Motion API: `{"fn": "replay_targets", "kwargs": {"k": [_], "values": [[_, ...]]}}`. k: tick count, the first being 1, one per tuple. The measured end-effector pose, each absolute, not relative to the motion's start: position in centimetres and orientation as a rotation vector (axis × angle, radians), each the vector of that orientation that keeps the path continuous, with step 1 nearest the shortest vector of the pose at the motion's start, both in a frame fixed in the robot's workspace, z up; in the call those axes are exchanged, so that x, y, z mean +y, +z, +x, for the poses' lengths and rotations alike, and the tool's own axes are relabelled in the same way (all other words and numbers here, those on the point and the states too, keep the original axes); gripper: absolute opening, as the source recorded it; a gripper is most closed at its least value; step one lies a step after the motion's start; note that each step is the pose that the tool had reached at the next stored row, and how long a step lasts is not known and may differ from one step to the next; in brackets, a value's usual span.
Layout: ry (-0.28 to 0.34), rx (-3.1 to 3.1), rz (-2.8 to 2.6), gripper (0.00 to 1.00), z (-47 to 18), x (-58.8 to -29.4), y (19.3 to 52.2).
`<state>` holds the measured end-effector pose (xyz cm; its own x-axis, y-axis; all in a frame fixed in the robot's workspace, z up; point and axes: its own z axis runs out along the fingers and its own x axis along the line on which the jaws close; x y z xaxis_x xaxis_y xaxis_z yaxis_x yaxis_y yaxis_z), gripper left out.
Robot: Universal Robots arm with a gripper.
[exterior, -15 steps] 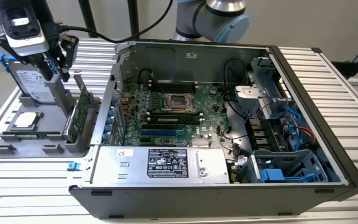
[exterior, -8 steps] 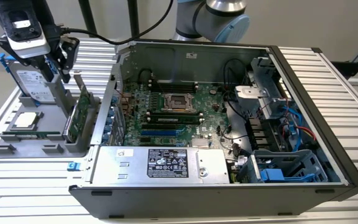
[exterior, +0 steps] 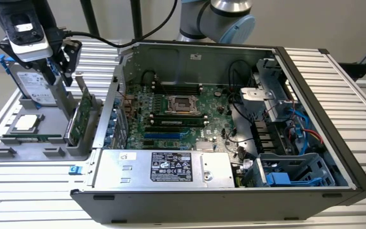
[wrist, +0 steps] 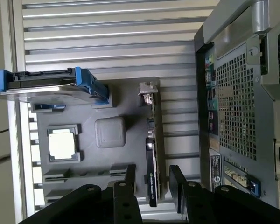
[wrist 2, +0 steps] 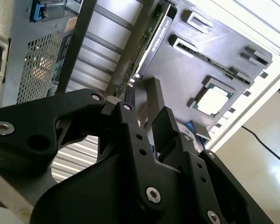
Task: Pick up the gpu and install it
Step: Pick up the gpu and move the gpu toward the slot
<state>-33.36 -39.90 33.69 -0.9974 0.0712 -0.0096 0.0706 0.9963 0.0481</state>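
Note:
The gpu (exterior: 81,116) stands on edge in a grey holder tray (exterior: 17,152) at the exterior view's left, beside the open computer case (exterior: 310,157). In the first wrist view the gpu (wrist: 154,140) runs edge-on, its silver bracket at the far end. My gripper (wrist: 154,184) is open there, one finger on each side of the card's line and apart from it. In the exterior view my gripper (exterior: 59,71) hangs above the tray, higher than the card's top edge. The second wrist view has the gpu (wrist 2: 151,35) beyond the black fingers (wrist 2: 154,100).
A silver hard drive in a blue frame (exterior: 34,86) stands in the tray close to the gripper. A processor chip (exterior: 27,123) lies flat there too. Inside the case are the motherboard (exterior: 177,114), a blue slot (exterior: 164,135), a power supply (exterior: 164,167) and cables (exterior: 297,124).

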Motion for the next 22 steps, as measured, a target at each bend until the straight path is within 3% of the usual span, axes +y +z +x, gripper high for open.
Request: {"fn": "replay_targets", "kwargs": {"k": [22], "values": [[0.075,3.127,0.111,1.0,-33.36,-39.9,32.66]]}}
